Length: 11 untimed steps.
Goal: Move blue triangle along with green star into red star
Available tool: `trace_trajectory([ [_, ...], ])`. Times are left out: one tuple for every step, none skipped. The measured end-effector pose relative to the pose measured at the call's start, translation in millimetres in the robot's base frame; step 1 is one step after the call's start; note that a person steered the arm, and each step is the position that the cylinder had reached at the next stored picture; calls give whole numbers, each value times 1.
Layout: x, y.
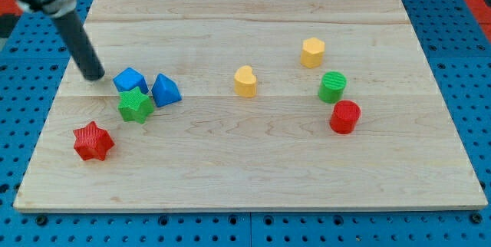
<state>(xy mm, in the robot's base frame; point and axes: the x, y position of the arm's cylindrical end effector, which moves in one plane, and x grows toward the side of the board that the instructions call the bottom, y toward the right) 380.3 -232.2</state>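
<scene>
The blue triangle [166, 90] lies at the view's left, touching the green star [136, 106] on the star's upper right. A second blue block [130, 80] sits just above the green star. The red star [93, 141] lies apart from them, lower left of the green star. My tip [95, 77] stands on the board just left of the second blue block, up and left of the green star.
A yellow heart block [245, 81] sits mid-board. A yellow hexagon block [312, 51], a green cylinder [333, 87] and a red cylinder [345, 116] stand at the right. The wooden board [253, 170] lies on a blue pegboard.
</scene>
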Motion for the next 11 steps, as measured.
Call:
trace_trajectory([
  [-7,84],
  [45,50],
  [75,15],
  [34,27],
  [13,90],
  [19,133],
  [51,92],
  [62,61],
  [9,88],
  [-27,134],
  [-28,188],
])
